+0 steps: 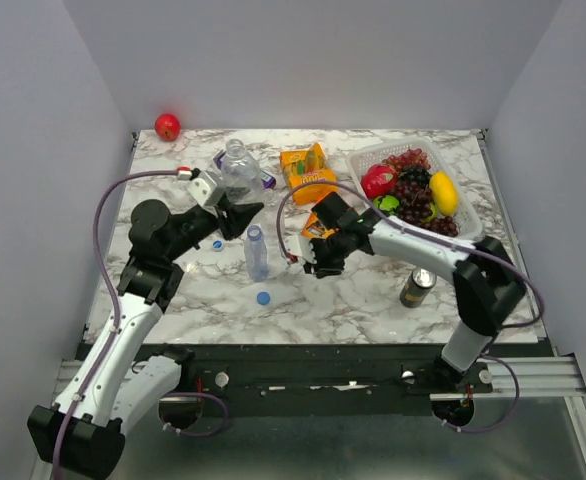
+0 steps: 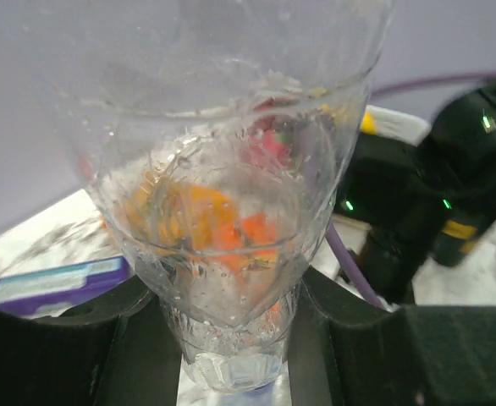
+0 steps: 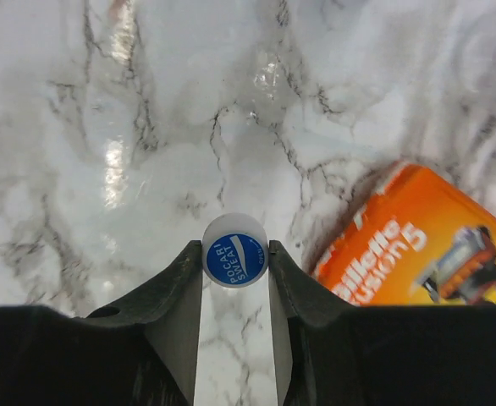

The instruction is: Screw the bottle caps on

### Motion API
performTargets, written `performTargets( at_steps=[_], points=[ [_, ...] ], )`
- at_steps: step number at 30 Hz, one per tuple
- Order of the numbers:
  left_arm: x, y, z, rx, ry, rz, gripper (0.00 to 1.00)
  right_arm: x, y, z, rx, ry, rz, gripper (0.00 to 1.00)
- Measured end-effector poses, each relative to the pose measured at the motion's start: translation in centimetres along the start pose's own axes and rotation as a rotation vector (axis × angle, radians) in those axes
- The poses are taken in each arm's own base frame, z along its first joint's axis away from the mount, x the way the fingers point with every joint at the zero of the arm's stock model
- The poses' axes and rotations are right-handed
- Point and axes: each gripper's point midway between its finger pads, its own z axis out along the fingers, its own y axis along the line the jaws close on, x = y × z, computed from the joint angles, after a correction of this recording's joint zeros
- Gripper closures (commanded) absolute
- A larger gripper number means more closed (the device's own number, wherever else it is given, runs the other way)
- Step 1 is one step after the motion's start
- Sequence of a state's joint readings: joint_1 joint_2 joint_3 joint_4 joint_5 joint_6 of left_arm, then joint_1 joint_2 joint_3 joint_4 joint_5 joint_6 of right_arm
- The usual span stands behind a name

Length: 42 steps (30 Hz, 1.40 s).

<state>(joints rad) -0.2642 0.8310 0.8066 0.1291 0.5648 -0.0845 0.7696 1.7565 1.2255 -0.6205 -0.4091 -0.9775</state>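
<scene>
My left gripper (image 1: 235, 207) is shut on a clear bottle (image 1: 239, 170) and holds it at the back left of the table. In the left wrist view the bottle (image 2: 231, 194) fills the frame, its narrow end between my fingers (image 2: 349, 338). A second slim clear bottle (image 1: 257, 252) stands uncapped mid-table. My right gripper (image 1: 313, 265) is to its right, shut on a blue-topped bottle cap (image 3: 235, 252) held above the marble. Two more blue caps lie loose: one (image 1: 263, 297) in front of the standing bottle, one (image 1: 217, 243) under the left arm.
A red ball (image 1: 167, 126) lies at the back left. Orange packs (image 1: 308, 170) and a purple item (image 1: 266, 183) lie at the back middle. A fruit basket (image 1: 470, 222) stands at the back right. A dark can (image 1: 417, 287) stands front right. An orange razor box (image 3: 417, 245) lies just behind my right fingers.
</scene>
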Motion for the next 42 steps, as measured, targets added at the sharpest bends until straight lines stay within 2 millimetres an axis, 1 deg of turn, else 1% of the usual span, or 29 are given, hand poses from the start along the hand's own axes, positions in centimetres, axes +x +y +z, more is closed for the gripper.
performTargets(
  at_steps=[1, 2, 3, 4, 5, 7, 8, 9, 11, 13, 14, 16, 17, 19, 21, 23, 25, 29, 35, 42],
  points=[
    [0.0, -1.3, 0.3, 0.052, 0.001, 0.009, 1.0, -0.7, 0.0, -1.5, 0.024, -0.017, 0.011, 0.74],
    [0.0, -3.1, 0.8, 0.121, 0.003, 0.027, 1.0, -1.7, 0.0, -3.5, 0.051, -0.044, 0.03, 0.74],
    [-0.1, -4.9, 1.1, 0.192, 0.0, 0.046, 1.0, -3.2, 0.1, -6.2, 0.084, -0.087, 0.059, 0.74],
    [-0.2, -6.3, 1.3, 0.242, -0.003, 0.058, 1.0, -4.5, -0.1, -8.7, 0.12, -0.132, 0.075, 0.74],
    [-0.1, -8.2, 1.3, 0.312, -0.007, 0.072, 1.0, -5.9, -0.4, -11.5, 0.164, -0.182, 0.098, 0.74],
    [0.3, -11.1, 1.4, 0.418, -0.013, 0.088, 1.0, -8.2, -1.0, -16.8, 0.247, -0.277, 0.129, 0.73],
    [0.7, -12.2, 1.3, 0.457, -0.015, 0.093, 1.0, -9.2, -1.0, -19.2, 0.288, -0.319, 0.138, 0.72],
    [1.7, -13.7, 1.3, 0.509, -0.012, 0.097, 1.0, -9.9, -0.7, -21.4, 0.321, -0.356, 0.148, 0.72],
    [4.2, -15.8, 1.1, 0.579, 0.016, 0.089, 1.0, -11.3, 0.7, -24.8, 0.349, -0.411, 0.154, 0.72],
    [7.2, -17.3, 0.8, 0.626, 0.049, 0.075, 1.0, -12.3, 2.4, -27.0, 0.345, -0.447, 0.151, 0.72],
    [9.2, -17.9, 0.7, 0.648, 0.08, 0.062, 1.0, -12.6, 3.2, -27.8, 0.34, -0.458, 0.149, 0.72],
    [12.7, -18.8, 0.4, 0.677, 0.142, 0.04, 1.0, -12.7, 4.3, -28.3, 0.32, -0.459, 0.149, 0.71],
    [14.3, -19.1, 0.2, 0.686, 0.165, 0.034, 1.0, -12.4, 4.9, -28.2, 0.298, -0.449, 0.154, 0.71],
    [16.2, -19.6, -0.1, 0.695, 0.181, 0.034, 1.0, -12.0, 5.6, -27.5, 0.257, -0.426, 0.157, 0.7],
    [17.5, -20.1, -0.5, 0.711, 0.191, 0.036, 1.0, -11.5, 6.1, -26.3, 0.205, -0.394, 0.151, 0.7],
    [18.0, -20.5, -0.7, 0.723, 0.189, 0.036, 1.0, -11.4, 6.6, -25.2, 0.151, -0.371, 0.129, 0.69],
    [17.8, -20.8, -0.6, 0.728, 0.177, 0.038, 1.0, -11.4, 6.9, -24.2, 0.104, -0.352, 0.102, 0.69],
    [17.6, -20.9, -0.4, 0.729, 0.161, 0.04, 1.0, -11.6, 7.1, -23.0, 0.043, -0.339, 0.064, 0.69],
    [18.2, -20.8, -0.1, 0.722, 0.178, 0.036, 1.0, -12.9, 6.5, -23.3, 0.028, -0.362, 0.028, 0.71],
    [18.3, -20.6, 0.0, 0.709, 0.18, 0.039, 1.0, -12.7, 6.5, -23.4, 0.037, -0.35, 0.031, 0.71]
  ],
)
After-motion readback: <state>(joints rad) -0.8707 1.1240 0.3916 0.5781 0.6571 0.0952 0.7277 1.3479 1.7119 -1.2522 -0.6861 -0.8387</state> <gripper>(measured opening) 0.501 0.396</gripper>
